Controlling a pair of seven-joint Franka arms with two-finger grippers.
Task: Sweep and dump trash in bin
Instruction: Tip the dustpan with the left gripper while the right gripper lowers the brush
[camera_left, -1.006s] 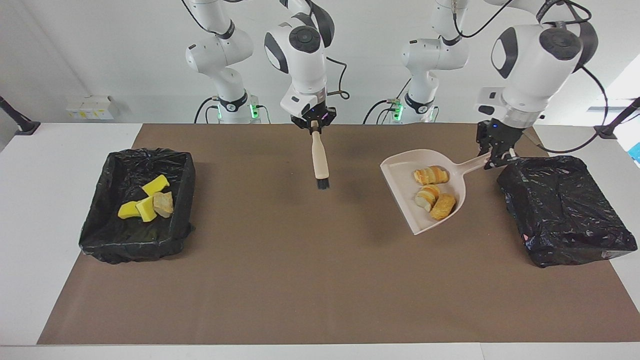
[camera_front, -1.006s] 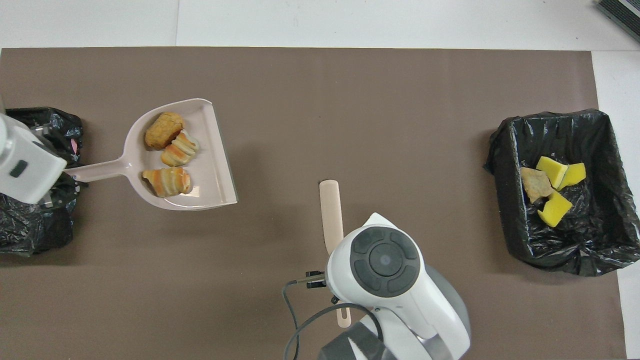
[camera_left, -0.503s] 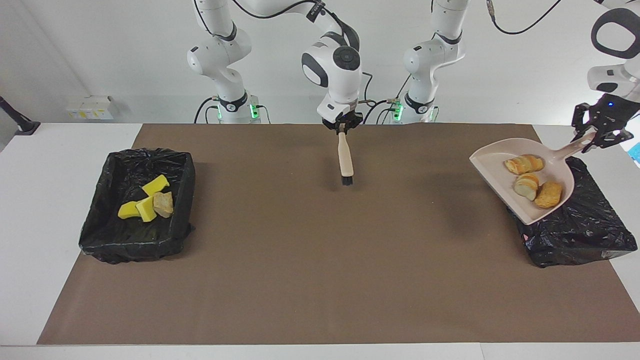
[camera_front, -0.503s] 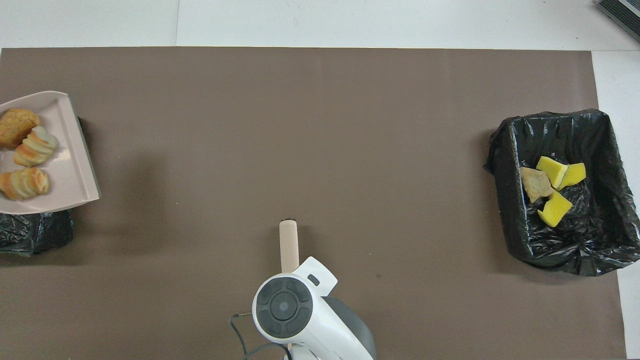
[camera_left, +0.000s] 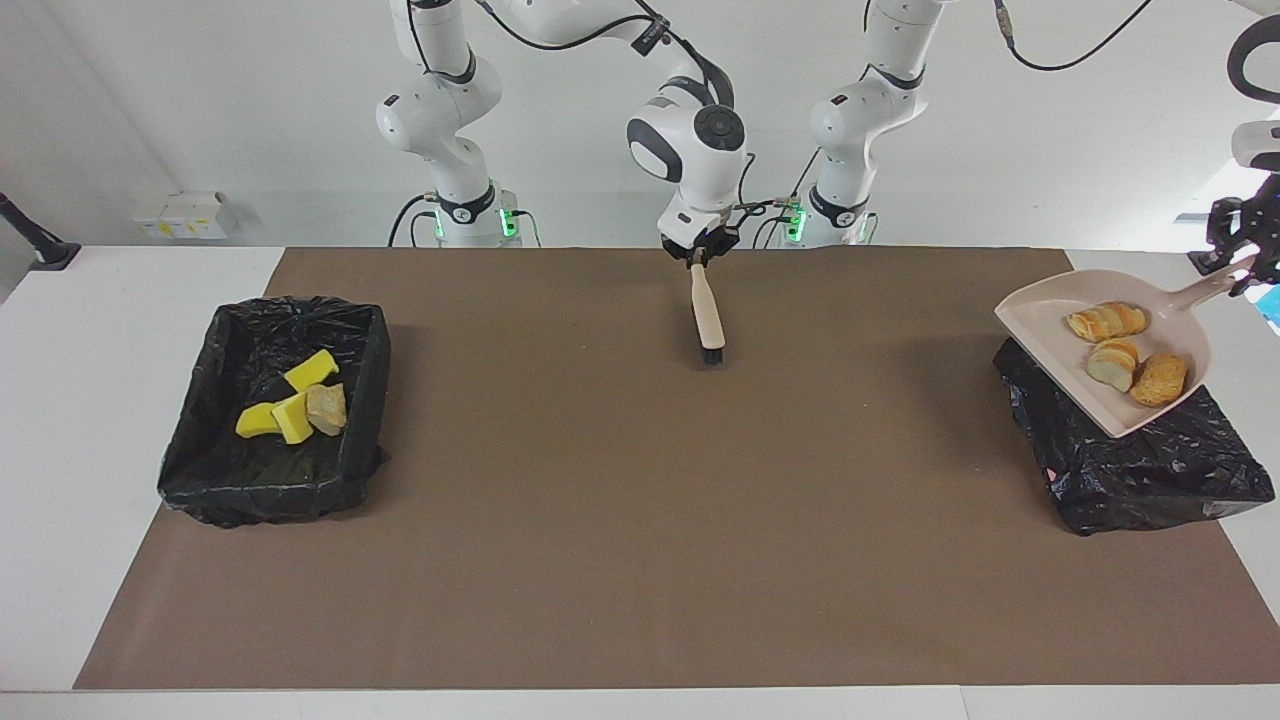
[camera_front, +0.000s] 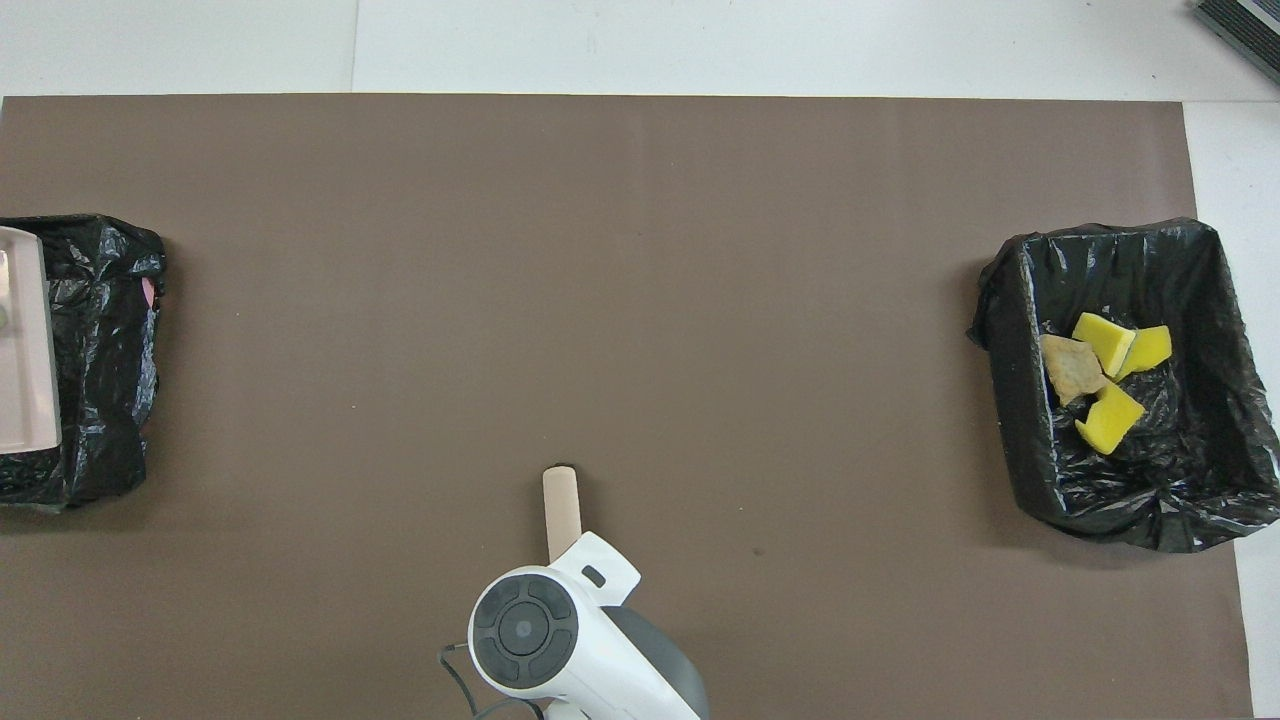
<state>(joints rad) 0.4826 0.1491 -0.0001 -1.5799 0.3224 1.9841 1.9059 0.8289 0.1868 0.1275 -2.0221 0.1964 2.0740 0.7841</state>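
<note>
Three bread lumps (camera_left: 1128, 350) riding in the dustpan (camera_left: 1050, 340) over the bin (camera_left: 1130, 470), handle pinched by left gripper (camera_left: 1237, 268) — next, tipping out; right gripper (camera_left: 700, 255) over the mat, brush (camera_left: 707, 315) hanging, grip unclear.

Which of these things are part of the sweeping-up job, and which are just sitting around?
Part of the job:
- dustpan with three bread lumps, held by the left gripper over a black-lined bin
- brush at the right gripper
- second bin holding three yellow sponge pieces and one bread lump

Just there:
- brown mat
- white boxes
</note>
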